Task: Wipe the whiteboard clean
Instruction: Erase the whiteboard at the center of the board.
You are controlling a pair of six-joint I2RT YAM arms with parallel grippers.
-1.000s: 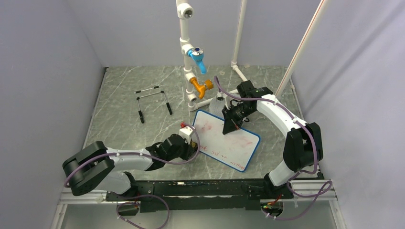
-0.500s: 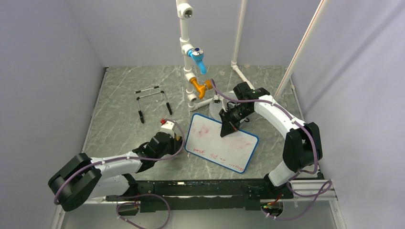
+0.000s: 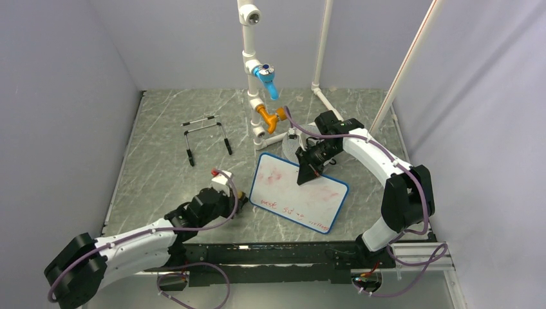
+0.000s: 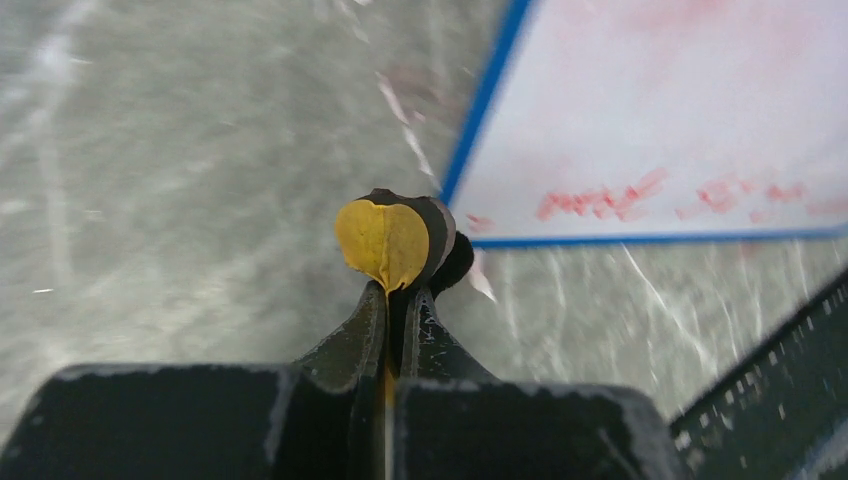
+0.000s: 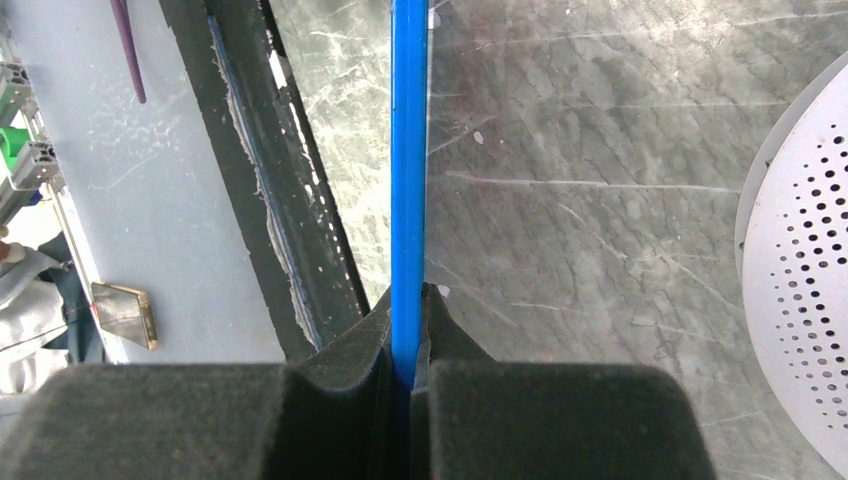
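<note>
worktop [image 3: 167, 187]: grey marbled slab that carries everything between the pale walls.
right arm [image 3: 380, 158]: reaches in from 4 o'clock and bends back toward the middle of the worktop. Its jaws are clamped on the blue frame of the whiteboard at the board's far edge. In the wrist view the frame runs edge-on straight out from between the fingers [image 5: 350, 350].
left arm [image 3: 138, 241]: stretched low from 7 o'clock. Its jaws are closed on a yellow-and-black thing, just off the board's near left corner. They do not touch the frame.
pipe stand [image 3: 254, 64]: white tubing, upright at 12 o'clock, with a blue valve [image 3: 266, 77] above an orange valve [image 3: 272, 117].
whiteboard [image 3: 290, 187] [image 4: 650, 110] [image 5: 408, 150]: at about 4 o'clock from the worktop's centre, skewed to the worktop's edges.
wire stand [image 3: 206, 136]: at 10 o'clock, well apart from the board.
perforated disc [image 3: 291, 145] [image 5: 800, 270]: grey, round, just beyond the board's far edge at 12 o'clock of it.
red writing [image 3: 296, 209] [image 4: 600, 200]: a line along the board's near edge.
pink smear [image 3: 277, 174]: faint, on the board's upper left part.
</note>
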